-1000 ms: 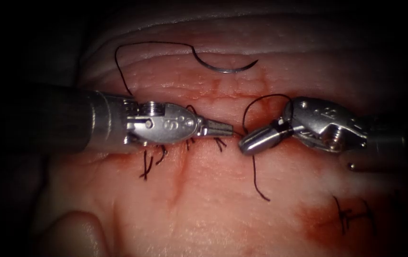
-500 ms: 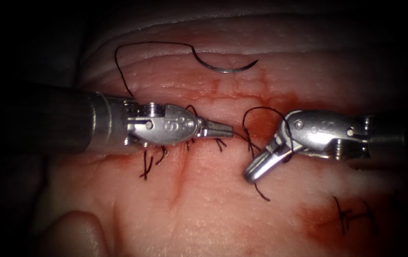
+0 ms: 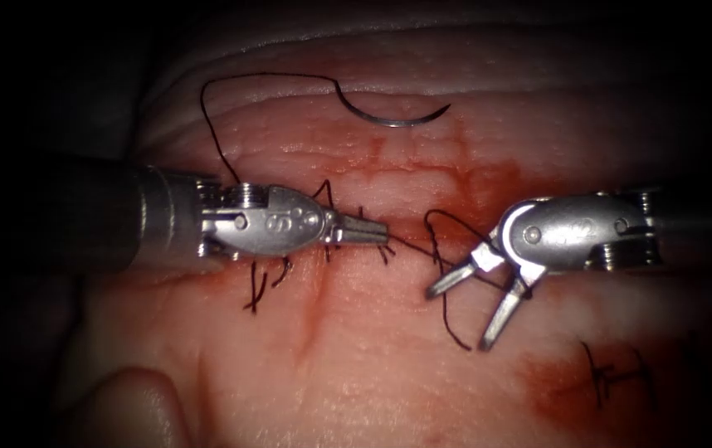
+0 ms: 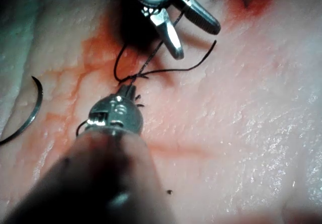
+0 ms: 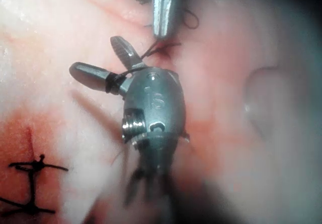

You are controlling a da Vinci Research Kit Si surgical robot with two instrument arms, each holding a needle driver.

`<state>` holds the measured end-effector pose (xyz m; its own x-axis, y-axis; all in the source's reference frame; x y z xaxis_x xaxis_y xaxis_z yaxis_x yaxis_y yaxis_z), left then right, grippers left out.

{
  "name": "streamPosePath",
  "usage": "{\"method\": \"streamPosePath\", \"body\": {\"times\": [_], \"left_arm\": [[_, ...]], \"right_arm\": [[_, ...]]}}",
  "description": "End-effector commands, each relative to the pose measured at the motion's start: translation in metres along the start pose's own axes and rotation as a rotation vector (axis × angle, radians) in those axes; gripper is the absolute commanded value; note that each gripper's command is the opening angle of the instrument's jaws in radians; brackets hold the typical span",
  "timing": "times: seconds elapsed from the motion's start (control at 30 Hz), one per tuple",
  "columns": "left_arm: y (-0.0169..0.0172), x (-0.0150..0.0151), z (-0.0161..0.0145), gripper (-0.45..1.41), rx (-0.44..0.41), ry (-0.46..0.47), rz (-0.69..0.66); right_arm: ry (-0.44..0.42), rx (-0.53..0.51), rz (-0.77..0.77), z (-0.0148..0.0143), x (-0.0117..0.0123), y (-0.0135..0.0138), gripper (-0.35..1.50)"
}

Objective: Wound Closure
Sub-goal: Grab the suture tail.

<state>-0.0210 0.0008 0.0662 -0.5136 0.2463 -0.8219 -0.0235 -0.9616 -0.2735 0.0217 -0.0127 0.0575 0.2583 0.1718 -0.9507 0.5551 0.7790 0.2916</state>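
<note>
The curved needle lies free on the tissue beyond both tools, not in the tissue; it also shows as needle. Its thread arcs left and drops behind the left tool. My left tool is shut on the thread near the cut's stitches, seen too as left tool and left tool. My right tool stands open and grips nothing. A thread loop is draped round the base of its jaws, as with the right tool and right tool.
Several tied stitches with cut thread ends sit under the left tool. Another finished stitch lies at the lower right in a patch of red fluid. Red fluid also stains the tissue between the tools.
The right tool's jaws opened wide and swung downward. The left tool drew slightly left, still shut on the thread. The needle stayed put.
</note>
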Motion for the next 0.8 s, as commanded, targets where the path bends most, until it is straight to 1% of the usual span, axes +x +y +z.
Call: {"method": "streamPosePath", "body": {"times": [0.03, 0.23, 0.3, 0.37, 0.4, 0.43, 0.47, 0.5, 0.53, 0.63, 0.8], "left_arm": [[-0.0001, -0.0002, 0.0008, -0.45, 0.0, 0.001, -0.003], [-0.0001, -0.0004, 0.0008, -0.45, 0.0, 0.001, -0.001], [0.0, -0.0004, 0.0008, -0.45, 0.0, 0.001, -0.001], [0.0, -0.0005, 0.0007, -0.45, -0.001, 0.001, -0.001], [0.0, -0.0005, 0.0007, -0.45, -0.001, 0.001, -0.006], [0.0001, -0.0005, 0.0007, -0.45, -0.002, 0.001, -0.006], [0.0001, -0.0005, 0.0006, -0.45, -0.002, 0.001, -0.006], [0.0001, -0.0005, 0.0006, -0.45, -0.002, 0.001, -0.005], [0.0002, -0.0005, 0.0006, -0.45, -0.002, 0.001, -0.005], [0.0005, -0.0006, 0.0007, -0.45, -0.001, 0.0, -0.003], [0.0014, -0.0005, 0.0006, -0.45, -0.002, -0.001, 0.002]], "right_arm": [[0.001, 0.001, -0.004, 0.0011, -0.0005, 0.0001, 1.08], [-0.009, 0.0, -0.025, 0.0019, -0.0007, 0.0, 1.06], [-0.009, -0.002, -0.032, 0.0023, -0.0006, 0.0, 0.96], [-0.014, 0.0, -0.046, 0.0026, -0.0006, 0.0, 0.91], [-0.015, 0.001, -0.047, 0.0027, -0.0006, -0.0001, 0.84], [-0.024, 0.006, -0.05, 0.0029, -0.0007, -0.0002, 0.48], [-0.027, 0.007, -0.057, 0.0029, -0.0008, -0.0002, 0.19], [-0.027, 0.008, -0.057, 0.0029, -0.0009, -0.0002, -0.2], [-0.03, 0.013, -0.057, 0.0028, -0.0009, -0.0002, -0.35], [-0.06, 0.044, -0.054, 0.0025, -0.001, 0.0, -0.35], [-0.058, 0.051, -0.048, 0.0019, -0.0008, 0.0006, -0.35]]}}
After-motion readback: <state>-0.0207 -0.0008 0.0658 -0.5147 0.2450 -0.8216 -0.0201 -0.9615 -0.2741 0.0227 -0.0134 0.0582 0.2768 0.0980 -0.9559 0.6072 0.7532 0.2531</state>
